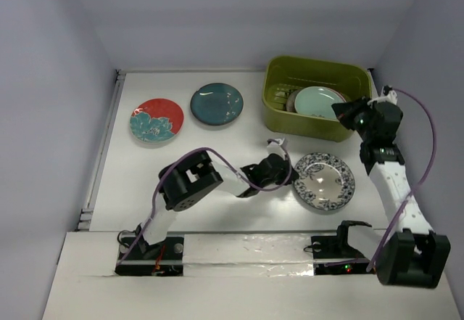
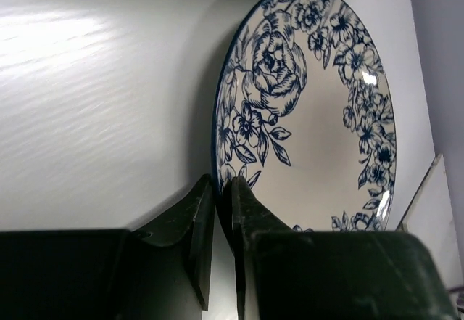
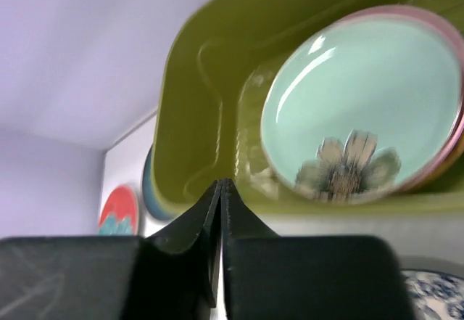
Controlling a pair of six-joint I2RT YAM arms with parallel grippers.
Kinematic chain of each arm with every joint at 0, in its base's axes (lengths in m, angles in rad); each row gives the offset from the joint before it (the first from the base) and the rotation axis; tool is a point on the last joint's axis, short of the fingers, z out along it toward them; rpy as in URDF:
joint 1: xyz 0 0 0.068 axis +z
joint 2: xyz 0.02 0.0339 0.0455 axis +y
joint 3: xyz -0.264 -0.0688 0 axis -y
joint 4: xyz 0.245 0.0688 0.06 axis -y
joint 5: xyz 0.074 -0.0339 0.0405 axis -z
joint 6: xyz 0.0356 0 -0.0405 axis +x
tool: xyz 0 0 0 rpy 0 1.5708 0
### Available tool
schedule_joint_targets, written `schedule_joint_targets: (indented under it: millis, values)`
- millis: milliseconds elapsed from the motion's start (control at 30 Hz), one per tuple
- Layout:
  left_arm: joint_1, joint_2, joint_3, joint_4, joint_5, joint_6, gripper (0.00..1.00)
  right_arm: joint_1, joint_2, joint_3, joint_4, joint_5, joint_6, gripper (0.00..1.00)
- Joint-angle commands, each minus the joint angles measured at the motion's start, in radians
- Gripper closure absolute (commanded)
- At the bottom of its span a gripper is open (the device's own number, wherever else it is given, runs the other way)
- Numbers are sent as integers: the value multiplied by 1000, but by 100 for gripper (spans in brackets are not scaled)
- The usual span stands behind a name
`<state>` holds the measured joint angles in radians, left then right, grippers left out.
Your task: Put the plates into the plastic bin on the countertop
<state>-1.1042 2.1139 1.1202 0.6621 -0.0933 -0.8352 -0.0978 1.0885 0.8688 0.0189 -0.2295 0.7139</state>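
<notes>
Three plates outside bin, one pinched

Found left gripper (image 2: 223, 183) low at the left rim of the white plate with blue flowers (image 2: 319, 138), fingers nearly together and clamped on that edge. Saw that plate on the countertop (image 1: 145, 182), just in front of the bin (image 1: 304, 125). Found right gripper (image 3: 220, 186) above the bin's near right rim, fingers pressed together with nothing between them. Saw mint plate (image 1: 319, 102) atop pink plate (image 3: 428, 15) inside the bin, toward its right half; could not make out the dish partly hidden to their left. Noted red plate (image 1: 156, 120) and teal plate (image 1: 216, 104) flat on the countertop left of the bin, side by side but apart, teal nearer the bin.
</notes>
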Motion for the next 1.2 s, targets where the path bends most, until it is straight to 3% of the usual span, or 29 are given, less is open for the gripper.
schedule_joint_targets:
  millis: [0,167,267,300,367,433,733,967,1067,1167]
  values:
    - [49,-159,-167,85,24,-2,100,38,-148,-141,140,-109,33,100]
    - [122,-428,-440,195,41,-25,100,190,-303,-336,194,-156,45,99]
    - [184,-578,-573,220,50,-44,100,271,-407,-424,161,-78,42,57]
    - [217,-615,-603,226,56,-48,100,271,-433,-441,145,-59,41,30]
    - [254,-719,-679,231,76,-62,100,282,-496,-493,119,-24,42,12]
    - [302,-814,-717,219,84,-67,100,282,-509,-546,140,-21,47,6]
    - [443,-1101,-826,165,208,-116,100,397,-268,-623,309,-116,6,4]
    - [480,-1143,-809,175,302,-148,100,460,-154,-640,481,-177,41,6]
    - [480,-1148,-801,182,323,-150,100,469,-133,-643,542,-203,67,21]
    - [480,-1155,-800,182,334,-156,100,469,-115,-645,610,-247,101,52]
